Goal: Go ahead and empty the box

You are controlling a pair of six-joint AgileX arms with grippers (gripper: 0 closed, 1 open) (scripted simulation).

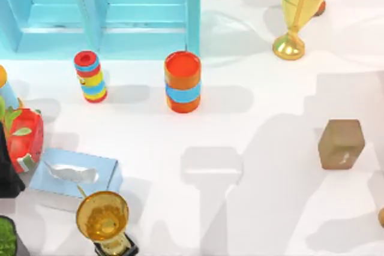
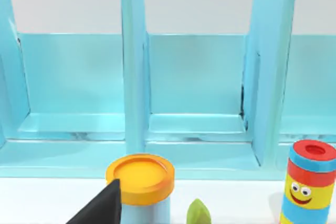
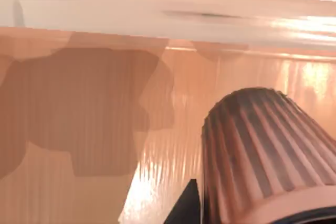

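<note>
A white table (image 1: 252,166) seen from above: nearest, at its left, are a gold goblet (image 1: 102,217) and a pale blue tissue box (image 1: 75,175), with a tan block (image 1: 341,143) at the right. Farther back stand an orange can with a blue band (image 1: 182,81) and a striped smiley-face tube (image 1: 90,76), then the open light-blue box (image 1: 108,10) along the far left edge and a tall gold trophy cup (image 1: 298,10) at far right. The left gripper (image 2: 102,205) is a dark tip beside a yellow-lidded tub (image 2: 140,178), facing the box's compartments; whether either gripper's jaws are open or closed cannot be told.

A rendered test scene, no real room: a plain white surface (image 1: 270,148) strewn with unrelated props beside a blue shelf (image 1: 120,10).
</note>
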